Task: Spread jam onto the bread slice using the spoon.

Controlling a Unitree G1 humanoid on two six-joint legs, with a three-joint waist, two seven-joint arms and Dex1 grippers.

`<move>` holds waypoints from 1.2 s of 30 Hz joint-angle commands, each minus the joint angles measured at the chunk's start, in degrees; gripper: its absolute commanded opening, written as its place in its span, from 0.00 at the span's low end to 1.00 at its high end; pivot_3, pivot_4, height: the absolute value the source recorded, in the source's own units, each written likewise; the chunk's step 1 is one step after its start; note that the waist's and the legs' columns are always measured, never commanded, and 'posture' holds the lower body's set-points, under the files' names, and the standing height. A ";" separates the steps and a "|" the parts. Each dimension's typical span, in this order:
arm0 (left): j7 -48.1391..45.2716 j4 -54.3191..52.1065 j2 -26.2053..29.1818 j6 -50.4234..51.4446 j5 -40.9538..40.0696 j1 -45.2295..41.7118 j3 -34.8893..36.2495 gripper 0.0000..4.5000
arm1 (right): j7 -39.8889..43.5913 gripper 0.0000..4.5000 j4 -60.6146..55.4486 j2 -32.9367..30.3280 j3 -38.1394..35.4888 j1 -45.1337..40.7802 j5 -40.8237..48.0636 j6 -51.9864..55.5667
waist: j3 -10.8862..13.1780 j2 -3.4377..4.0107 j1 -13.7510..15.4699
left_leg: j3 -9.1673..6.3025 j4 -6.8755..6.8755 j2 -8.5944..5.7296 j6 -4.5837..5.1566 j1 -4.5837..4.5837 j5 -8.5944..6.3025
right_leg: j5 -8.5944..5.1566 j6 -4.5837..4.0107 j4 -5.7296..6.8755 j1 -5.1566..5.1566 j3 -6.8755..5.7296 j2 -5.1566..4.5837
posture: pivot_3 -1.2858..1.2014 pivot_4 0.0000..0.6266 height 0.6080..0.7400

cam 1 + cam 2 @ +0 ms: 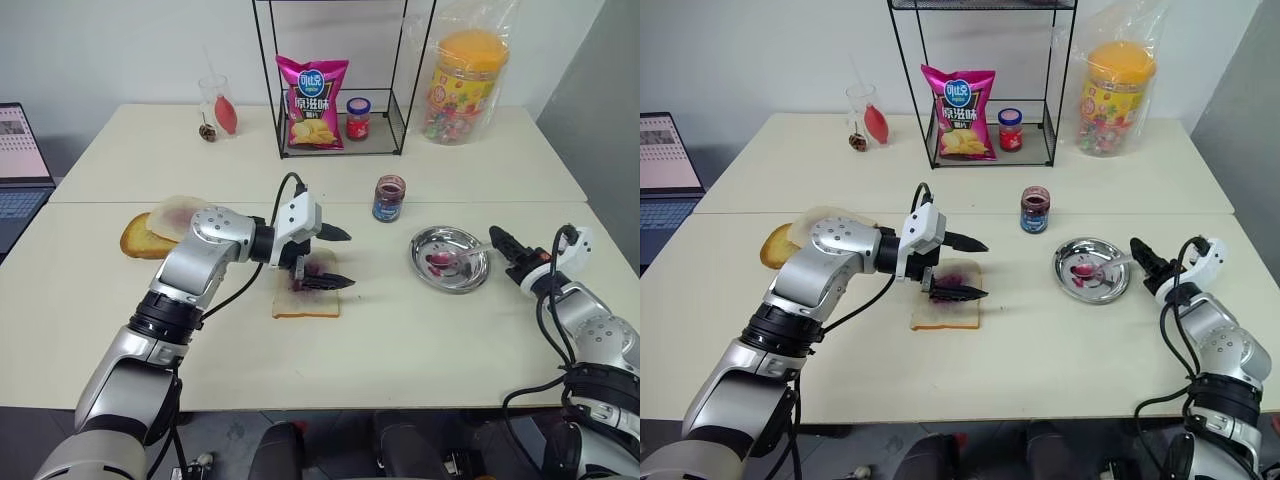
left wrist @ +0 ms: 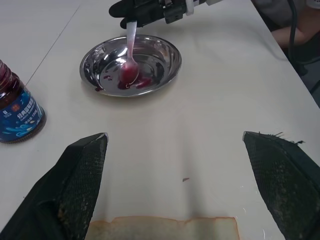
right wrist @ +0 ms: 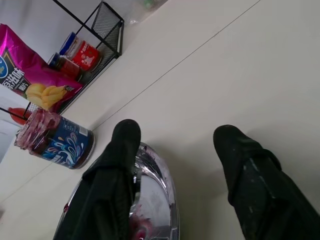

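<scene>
Cream tabletop (image 1: 420, 340) lies bare toward my near edge. My left gripper (image 1: 335, 258) hangs wide open over the bread slice (image 1: 306, 300), jam (image 1: 312, 276) blotch under its lower finger. Spoon (image 1: 462, 258) rests in the steel dish (image 1: 450, 259) at 3 o'clock of the slice; my right gripper (image 1: 497, 240), fingers parted, sits at its handle end. Blue-label jar (image 1: 389, 198) stands at 1 o'clock.
</scene>
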 commanded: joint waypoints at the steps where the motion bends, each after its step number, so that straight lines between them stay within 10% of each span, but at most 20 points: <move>1: 0.29 -2.07 -0.11 -0.28 -0.28 -0.75 2.38 1.00 | 1.39 0.84 0.70 -1.78 -0.68 -1.46 -0.83 -1.97 | 0.00 0.00 0.01 | 0.00 0.00 0.00 0.00 0.00 0.00 | 0.00 0.00 0.00 0.00 0.00 0.00 | 0.52 0.24 1.00; 5: 0.36 -2.48 0.14 -0.08 -0.25 -0.49 2.67 1.00 | 1.82 0.99 2.64 -2.53 -0.69 -1.89 -1.73 -3.11 | 0.00 0.00 -0.01 | 0.00 0.00 0.00 0.00 0.00 0.00 | 0.00 0.00 0.00 0.00 0.00 0.00 | 0.52 0.24 1.00; 36: 0.94 -4.82 0.26 1.55 -0.52 0.71 3.37 1.00 | 5.08 0.99 6.18 -5.30 3.37 -2.41 -12.52 -12.80 | 0.00 0.00 0.01 | 0.00 0.01 0.00 0.00 0.01 0.00 | 0.02 -0.03 0.01 0.01 0.00 0.00 | 0.52 0.24 1.00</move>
